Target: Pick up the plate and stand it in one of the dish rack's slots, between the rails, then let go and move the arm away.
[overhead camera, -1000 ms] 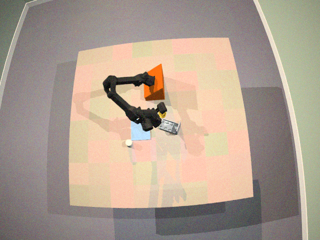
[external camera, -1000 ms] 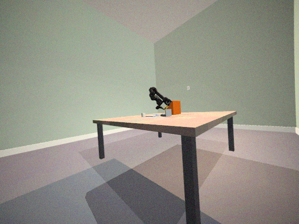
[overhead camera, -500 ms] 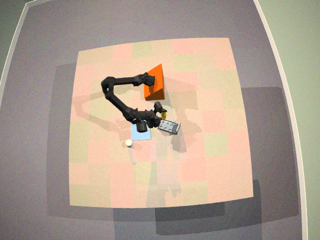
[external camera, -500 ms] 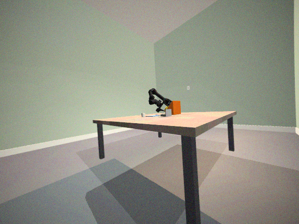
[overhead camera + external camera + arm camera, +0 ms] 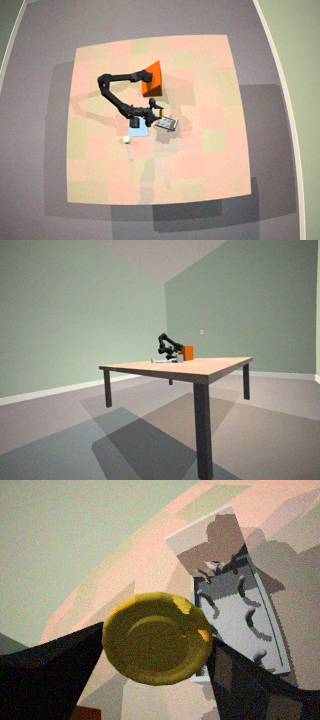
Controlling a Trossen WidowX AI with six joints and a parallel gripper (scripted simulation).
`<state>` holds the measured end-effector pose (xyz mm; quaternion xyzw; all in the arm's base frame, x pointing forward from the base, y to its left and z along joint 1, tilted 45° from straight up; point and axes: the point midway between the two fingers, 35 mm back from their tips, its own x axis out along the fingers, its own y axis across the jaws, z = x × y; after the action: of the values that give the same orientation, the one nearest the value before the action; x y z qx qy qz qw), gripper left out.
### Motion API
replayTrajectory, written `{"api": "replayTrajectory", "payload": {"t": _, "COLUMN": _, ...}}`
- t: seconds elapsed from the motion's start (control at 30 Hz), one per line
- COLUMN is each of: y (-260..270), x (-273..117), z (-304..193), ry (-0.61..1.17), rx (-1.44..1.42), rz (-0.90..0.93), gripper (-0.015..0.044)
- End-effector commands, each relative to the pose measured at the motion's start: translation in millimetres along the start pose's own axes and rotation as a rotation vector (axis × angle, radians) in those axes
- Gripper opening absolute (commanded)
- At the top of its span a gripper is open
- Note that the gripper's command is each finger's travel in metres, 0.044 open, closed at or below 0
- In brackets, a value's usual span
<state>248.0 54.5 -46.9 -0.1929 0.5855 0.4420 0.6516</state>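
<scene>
Gripper [image 5: 158, 663]: clamped across the yellow plate [image 5: 156, 638], rim to rim.
Plate: on edge, ready for slotting.
Dish rack [image 5: 167, 123]: just right of the plate.

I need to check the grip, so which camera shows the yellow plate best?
The wrist view: the plate fills the middle, face on, clamped between the gripper fingers. The top view shows only a thin yellow sliver beside the dish rack; the exterior view, a tiny yellow speck.

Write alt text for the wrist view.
A yellow plate is gripped by its edges in the gripper, between two dark fingers. Behind it to the right, a grey dish rack sits on the checkered table.
</scene>
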Motion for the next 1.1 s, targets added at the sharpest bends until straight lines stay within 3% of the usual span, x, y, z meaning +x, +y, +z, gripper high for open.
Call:
{"api": "replayTrajectory", "payload": {"t": 0.0, "y": -2, "x": -1, "z": -1, "ry": -0.063, "rx": -0.079, "rz": 0.000, "gripper": 0.0000}}
{"api": "replayTrajectory", "payload": {"t": 0.73, "y": -21, "x": -18, "z": -14, "ry": -0.398, "rx": -0.582, "rz": -0.195, "gripper": 0.0000}}
{"api": "replayTrajectory", "payload": {"t": 1.07, "y": -24, "x": -23, "z": -17, "ry": -0.448, "rx": -0.687, "rz": -0.269, "gripper": 0.0000}}
